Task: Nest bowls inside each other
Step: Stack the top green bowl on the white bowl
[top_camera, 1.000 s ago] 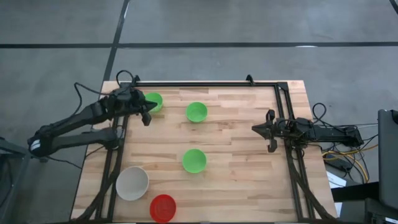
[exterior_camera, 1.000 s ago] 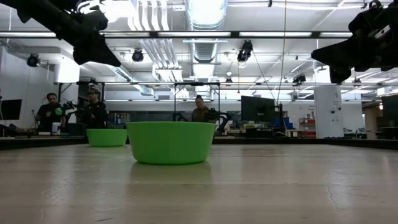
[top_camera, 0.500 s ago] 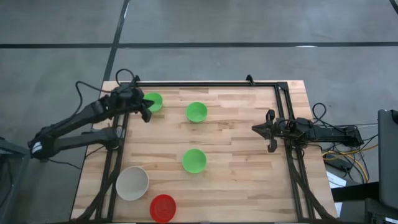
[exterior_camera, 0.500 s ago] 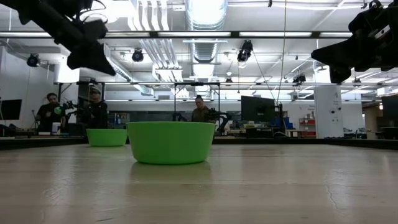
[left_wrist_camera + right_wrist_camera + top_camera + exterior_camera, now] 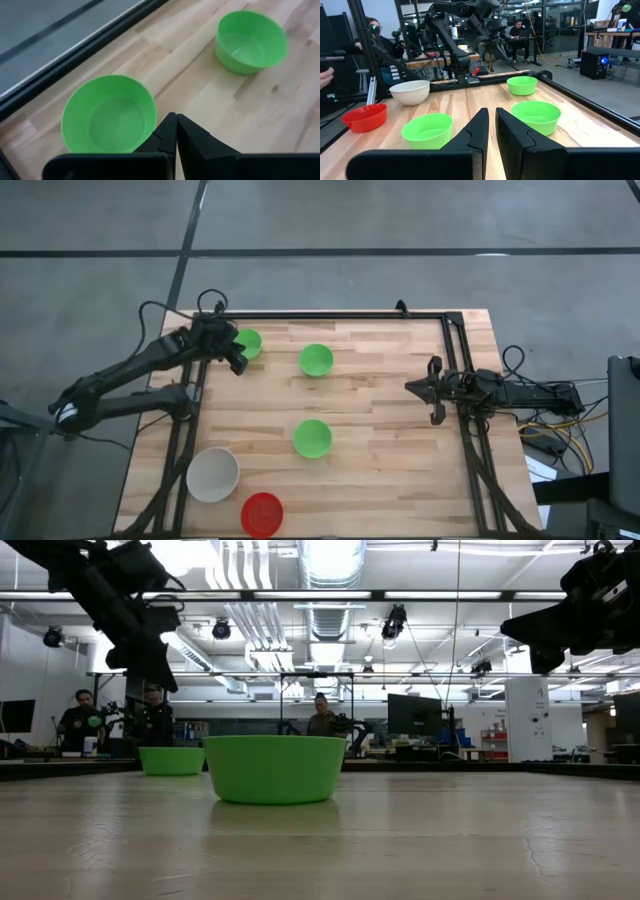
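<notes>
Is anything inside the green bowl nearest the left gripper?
Nothing: the round green plastic bowl shows a bare floor. The shut left gripper covers only part of its near rim.

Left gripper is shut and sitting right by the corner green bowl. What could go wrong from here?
1. The left gripper is shut beside the corner green bowl; descending like this may shove it rather than grasp it.
2. That bowl lies close to the black frame rail, so a push could jam it there.
3. All five bowls are separate; the red bowl sits near the table's edge and might get knocked off.
</notes>
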